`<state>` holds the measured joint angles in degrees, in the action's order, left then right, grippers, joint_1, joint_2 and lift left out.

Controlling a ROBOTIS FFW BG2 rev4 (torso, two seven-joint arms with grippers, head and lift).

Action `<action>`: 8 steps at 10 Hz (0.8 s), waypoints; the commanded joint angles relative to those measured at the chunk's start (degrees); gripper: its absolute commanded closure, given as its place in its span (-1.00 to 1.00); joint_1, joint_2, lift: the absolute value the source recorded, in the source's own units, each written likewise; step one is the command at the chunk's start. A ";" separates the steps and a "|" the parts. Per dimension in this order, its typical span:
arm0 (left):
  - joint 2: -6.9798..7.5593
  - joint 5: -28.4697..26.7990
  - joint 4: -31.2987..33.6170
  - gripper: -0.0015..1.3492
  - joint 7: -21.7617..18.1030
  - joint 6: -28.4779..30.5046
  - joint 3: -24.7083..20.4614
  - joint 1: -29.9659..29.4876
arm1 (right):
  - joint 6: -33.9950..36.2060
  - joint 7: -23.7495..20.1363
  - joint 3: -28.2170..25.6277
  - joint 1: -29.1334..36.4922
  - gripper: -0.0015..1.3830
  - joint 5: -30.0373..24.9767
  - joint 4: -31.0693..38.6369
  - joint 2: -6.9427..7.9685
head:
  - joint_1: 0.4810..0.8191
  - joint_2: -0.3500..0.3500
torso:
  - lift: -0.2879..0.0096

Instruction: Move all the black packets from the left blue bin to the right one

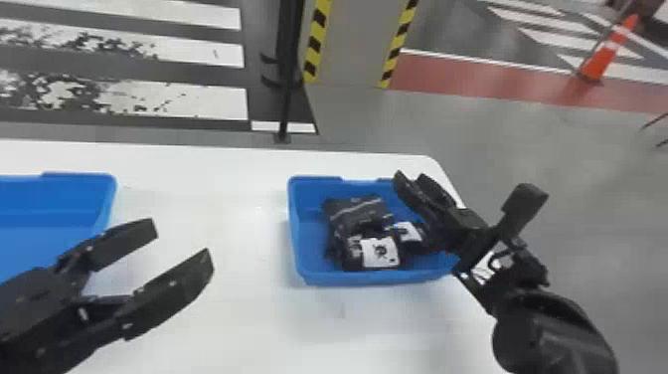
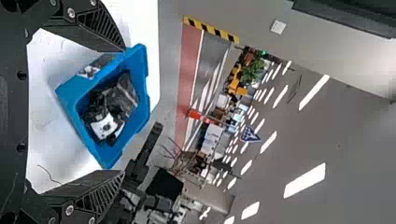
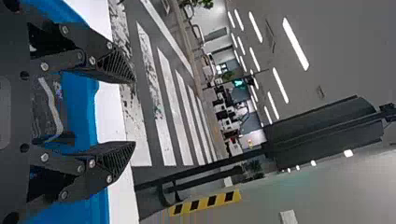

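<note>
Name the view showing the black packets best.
The head view: it shows the black packets large from above, with white labels, though the right gripper overlaps them. The left wrist view shows them smaller and sideways; the right wrist view catches part of one.

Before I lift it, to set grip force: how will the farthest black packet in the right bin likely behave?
The packet will probably flex, as its surface looks creased. It may be slippery, since its pale streaks look like glare off smooth wrapping. Rolling seems unlikely, given its broad, flattish shape.
</note>
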<state>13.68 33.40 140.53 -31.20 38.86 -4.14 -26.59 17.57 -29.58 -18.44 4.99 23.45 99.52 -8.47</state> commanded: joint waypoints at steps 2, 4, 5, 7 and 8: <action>-1.03 -2.21 1.71 -0.77 0.09 -6.38 -5.11 -5.75 | -6.47 1.45 -1.21 12.31 -0.83 -4.03 13.19 3.64 | 0.27 -0.80 | -0.31; -2.61 -5.41 2.13 -0.78 0.62 -13.27 -9.34 -10.68 | -9.56 4.44 -0.98 24.54 -0.83 -8.03 26.13 7.59 | 0.27 -0.71 | -0.31; -4.19 -7.81 3.26 -0.78 1.23 -15.67 -12.20 -13.77 | -10.83 4.79 -0.41 28.76 -0.83 -8.37 29.08 8.52 | 0.27 -0.63 | -0.31; -6.48 -11.58 5.09 -0.77 3.61 -19.60 -15.63 -18.69 | -13.92 7.34 0.05 38.18 -0.83 -8.49 35.41 8.52 | 0.27 -0.37 | -0.31; -7.01 -12.03 6.35 -0.77 5.63 -21.85 -15.97 -21.36 | -15.47 7.87 0.85 41.56 -0.83 -8.03 36.53 8.52 | 0.27 -0.32 | -0.31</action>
<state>7.02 21.82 146.17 -25.64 18.32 -19.79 -46.44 3.03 -21.69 -18.01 44.40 15.16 135.16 -0.01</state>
